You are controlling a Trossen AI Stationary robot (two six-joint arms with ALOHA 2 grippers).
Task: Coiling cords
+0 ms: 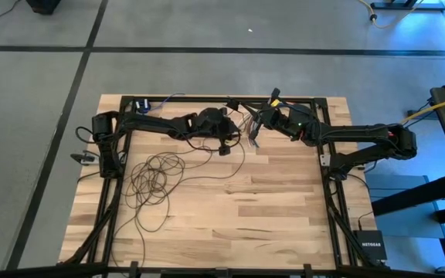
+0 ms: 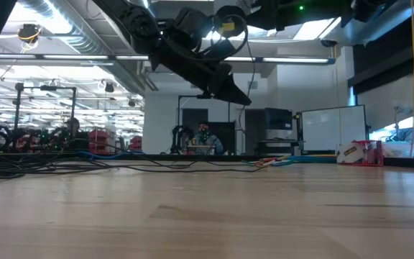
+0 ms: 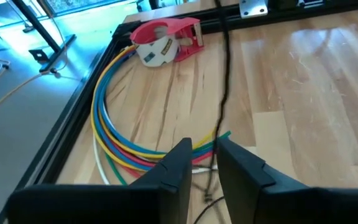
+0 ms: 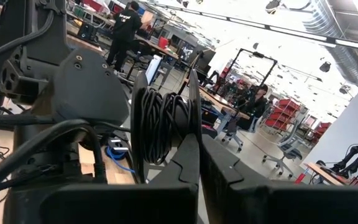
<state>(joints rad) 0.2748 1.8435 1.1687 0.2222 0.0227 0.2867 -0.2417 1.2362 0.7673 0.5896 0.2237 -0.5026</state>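
The cords are one thin dark wire. Part of it lies in loose loops (image 1: 157, 177) on the wooden table at the left. A strand (image 3: 224, 81) runs on through the gap of my left gripper (image 3: 205, 149), which hangs open above the table's far middle (image 1: 225, 145) and slants down. Just right of it, my right gripper (image 1: 255, 123) is shut, raised and about level. At its tips (image 4: 199, 140) stands a tight coil (image 4: 160, 124) of several turns of the same wire. My left gripper has the strand (image 3: 212, 158) passing between its two fingers, along them; the gap is wider than the wire, and I cannot tell whether a finger touches it. My right gripper holds the coil at its lower edge (image 4: 178, 140), reaching in about level from the table's right. The coil stands upright, clear of the table. One finger hides the exact place of contact.
A curved bundle of multicoloured wires (image 3: 114, 130) and a red tape dispenser (image 3: 163, 40) lie by the far black rail (image 1: 207, 99). The table's near and right parts (image 1: 276, 208) are bare wood. People (image 4: 126, 31) stand in the room behind.
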